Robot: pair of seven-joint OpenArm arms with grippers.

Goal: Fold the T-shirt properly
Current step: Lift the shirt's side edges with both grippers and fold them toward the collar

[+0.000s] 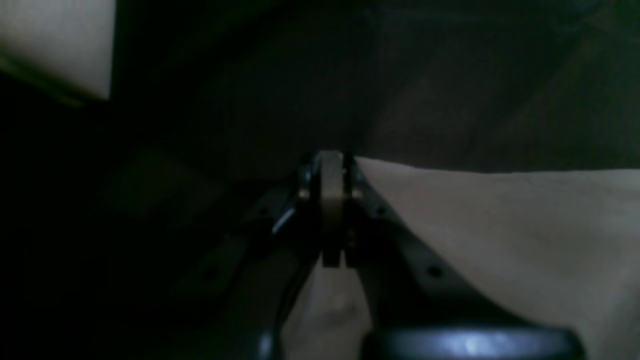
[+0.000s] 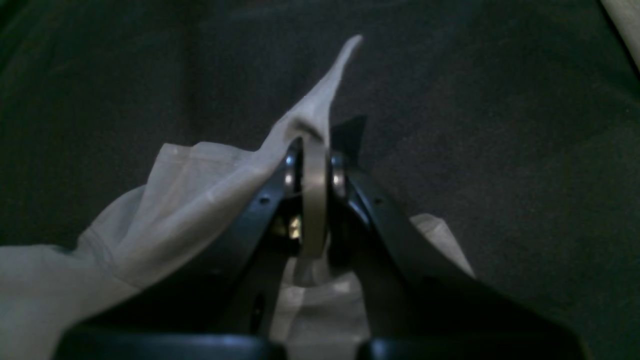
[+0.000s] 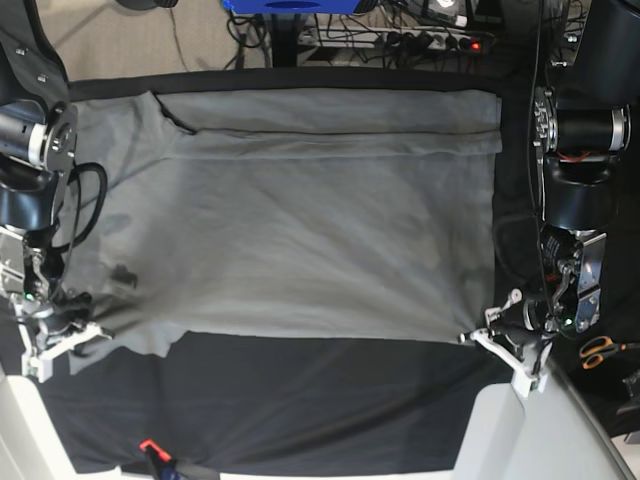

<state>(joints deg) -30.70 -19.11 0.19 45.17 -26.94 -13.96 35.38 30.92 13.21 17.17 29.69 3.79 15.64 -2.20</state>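
Between the two end effectors: you see the T-shirt (image 3: 300, 220) spread flat and wide on the tabletop (image 3: 330, 400), which a black cloth sheet (image 3: 300, 390) covers.
Left end effector (image 3: 497, 338): its jaws are pressed together on the near corner of the T-shirt (image 1: 500, 225); in its wrist view you see grey fabric pinched at the tips (image 1: 331, 167) and running off to one side.
Right end effector (image 3: 62, 325): it is likewise clamped on the opposite near corner; in its wrist view a peak of fabric (image 2: 320, 105) stands up past the closed tips (image 2: 314, 150).
T-shirt edge: the near edge runs almost straight from one end effector to the other.
Beside the left end effector: orange-handled scissors (image 3: 600, 350) lie on the outer side, apart from the T-shirt.
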